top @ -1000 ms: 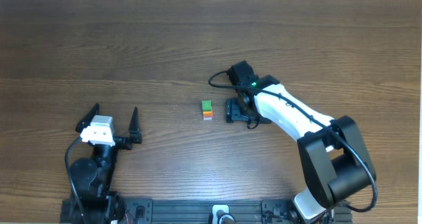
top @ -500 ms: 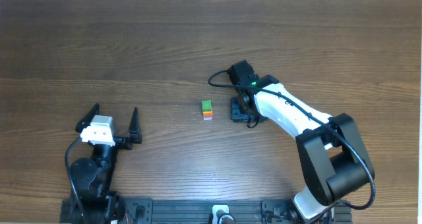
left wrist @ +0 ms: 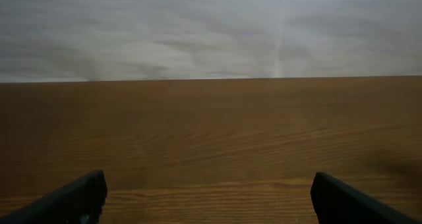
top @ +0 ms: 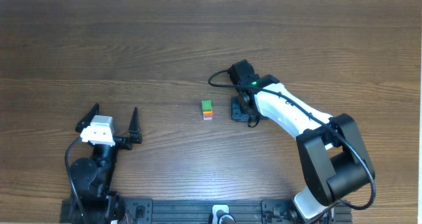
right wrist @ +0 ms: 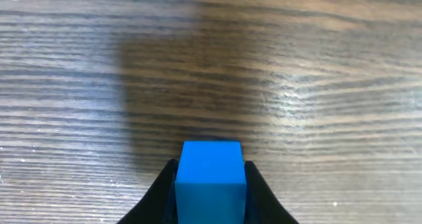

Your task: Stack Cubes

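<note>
Wood-grain brown is running across the whole counter (top: 198, 26), and I am taking it in from the left side to the right. Down at the left, close to its own base, the left tool (top: 115, 112) is held up above the counter with its two dark fingers (top: 135, 115) spread wide apart, gripping nothing; its wrist camera is looking out along the wood toward a pale wall (left wrist: 211, 26). Well apart from it, near the middle of the counter, a small stack is standing: a green cube (top: 207, 105) is resting on top of an orange cube (top: 208, 112), the two touching and lining up. Just to the right of that stack, not touching it, the right tool (top: 241, 111) is pointing down at the counter, its white arm (top: 290, 118) reaching in from the right-hand base. Its pads (right wrist: 161, 201) are clamping a blue cube (right wrist: 211, 174) between them, one pressing on each side face. A soft shadow (right wrist: 191, 85) is lying on the wood beside the cube, and I cannot tell whether the cube is touching the counter or hanging just above it
</note>
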